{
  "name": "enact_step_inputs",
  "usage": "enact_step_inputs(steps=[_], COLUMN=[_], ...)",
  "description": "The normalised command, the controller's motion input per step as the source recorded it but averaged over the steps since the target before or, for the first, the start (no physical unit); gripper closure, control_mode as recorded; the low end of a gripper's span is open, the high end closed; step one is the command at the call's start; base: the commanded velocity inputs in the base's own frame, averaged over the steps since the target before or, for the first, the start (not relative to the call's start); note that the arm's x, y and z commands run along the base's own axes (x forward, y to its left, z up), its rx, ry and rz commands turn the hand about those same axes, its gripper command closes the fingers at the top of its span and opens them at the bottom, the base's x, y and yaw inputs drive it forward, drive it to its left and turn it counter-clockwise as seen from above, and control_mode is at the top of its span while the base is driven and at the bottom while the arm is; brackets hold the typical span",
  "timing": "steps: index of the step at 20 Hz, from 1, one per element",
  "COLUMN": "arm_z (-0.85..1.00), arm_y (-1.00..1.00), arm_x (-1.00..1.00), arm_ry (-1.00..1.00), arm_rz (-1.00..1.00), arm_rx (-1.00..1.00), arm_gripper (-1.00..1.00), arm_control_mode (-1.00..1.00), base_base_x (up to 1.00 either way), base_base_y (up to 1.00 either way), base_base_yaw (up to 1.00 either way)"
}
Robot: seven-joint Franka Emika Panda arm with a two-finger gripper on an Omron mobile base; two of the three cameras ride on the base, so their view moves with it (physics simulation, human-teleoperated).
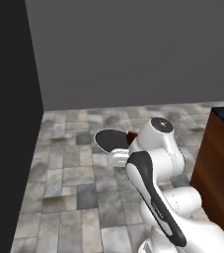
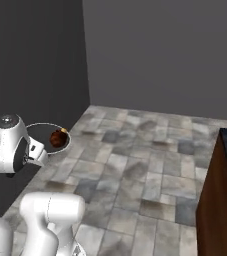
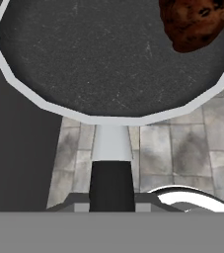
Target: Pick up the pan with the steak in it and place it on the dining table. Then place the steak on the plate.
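Hand view gives me the pan carried by its black handle, my gripper pinched tight on it, with the steak against the rim at upper right. From the right base view, I see the pan above bare tiled floor, close to the dark wall. Open floor lies between it and the dining table, whose wood corner juts in at the right.

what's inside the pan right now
The steak lies in the pan, off to one side near the rim; the rest of the dark inside is bare. In the left base view the arm covers part of the pan, so most of the steak is hidden there.
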Motion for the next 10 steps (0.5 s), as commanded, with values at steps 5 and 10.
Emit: enact_step_inputs(steps=[5, 10], arm_z=[0.0, 0.0], arm_y=[0.0, 0.0], arm_x=[0.0, 0.0], arm_ry=[0.0, 0.0], arm_rz=[0.0, 0.0], arm_rx=[0.0, 0.0], arm_gripper=[1.0, 1.0], arm_control_mode=[1.0, 1.0], base_base_x=[1.0, 1.0], base_base_y=[0.28, 0.31], base_base_yaw=[-0.12, -0.11])
